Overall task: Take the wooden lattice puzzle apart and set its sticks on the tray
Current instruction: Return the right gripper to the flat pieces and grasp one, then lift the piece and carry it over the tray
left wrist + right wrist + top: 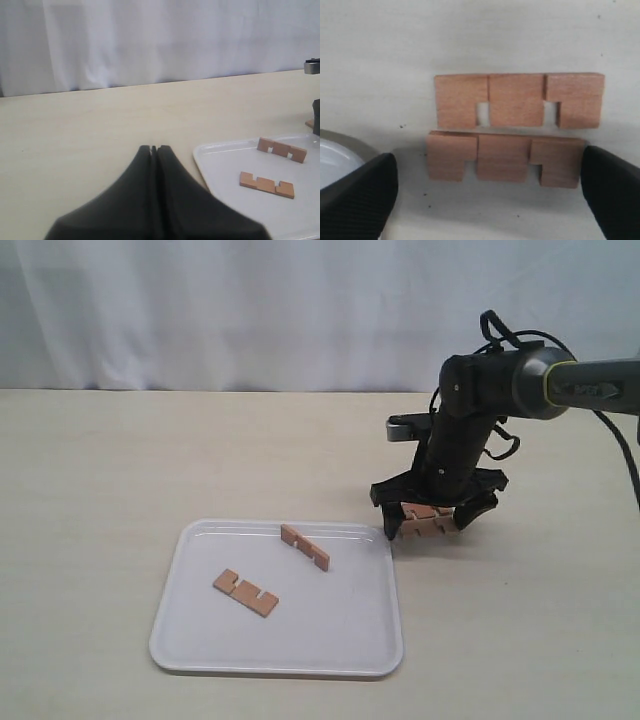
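The right gripper [434,522] points down at the table [150,460], its two black fingers [357,195] spread wide and holding nothing. The arm that carries it reaches in from the right of the exterior view.

On the table between those spread fingers lie two light-brown wooden sticks, flat and side by side. In the right wrist view the first stick [520,100] and the second stick [502,157] run parallel, with their long edges touching or very nearly so. Each has two square notches, and all the notches face the same way. One finger stands clear of the pair's end. The other finger is close to the opposite end, and I cannot tell whether it touches. In the exterior view the pair [432,524] is partly hidden behind the fingers.

This pair is off the tray [200,540], just beyond its far right corner. A curved bit of the tray's white rim [335,150] shows beside one finger in the right wrist view.

Two more notched sticks are on the tray, apart from each other. The third stick [305,547] stands on its long edge near the far rim. The fourth stick [245,592] lies flat nearer the middle. No sticks are interlocked.

The left gripper [153,148] appears only in its own wrist view. Its fingers are pressed together with nothing between them, above bare table beside the tray. A white curtain [200,310] hangs behind the table.
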{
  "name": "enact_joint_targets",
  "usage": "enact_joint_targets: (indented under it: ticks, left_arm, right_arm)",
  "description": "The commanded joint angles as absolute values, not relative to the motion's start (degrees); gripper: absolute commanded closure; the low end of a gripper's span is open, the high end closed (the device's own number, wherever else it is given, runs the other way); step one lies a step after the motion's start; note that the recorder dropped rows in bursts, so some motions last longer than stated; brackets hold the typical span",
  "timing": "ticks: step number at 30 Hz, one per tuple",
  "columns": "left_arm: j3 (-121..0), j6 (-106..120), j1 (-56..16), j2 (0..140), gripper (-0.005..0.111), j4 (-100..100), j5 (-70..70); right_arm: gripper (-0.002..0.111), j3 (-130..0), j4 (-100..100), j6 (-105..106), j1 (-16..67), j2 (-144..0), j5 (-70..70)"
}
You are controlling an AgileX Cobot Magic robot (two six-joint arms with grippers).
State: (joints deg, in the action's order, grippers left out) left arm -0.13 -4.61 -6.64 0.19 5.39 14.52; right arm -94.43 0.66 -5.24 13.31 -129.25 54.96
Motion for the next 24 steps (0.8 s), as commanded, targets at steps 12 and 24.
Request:
enact_joint_targets:
  ticks: [12, 24]
  left_arm:
    - [0.0, -4.79, -6.64, 0.0, 0.107, 5.36, 13.87]
    - [0.0, -4.79, -6.64, 0.0, 0.107, 5.36, 13.87]
  right_arm:
    - [0.064, -94.51, -4.66, -10.32, 13.46, -130.59, 57.82]
    - [0.104, -94.62, -4.66, -10.1, 13.46, -128.21, 61.25]
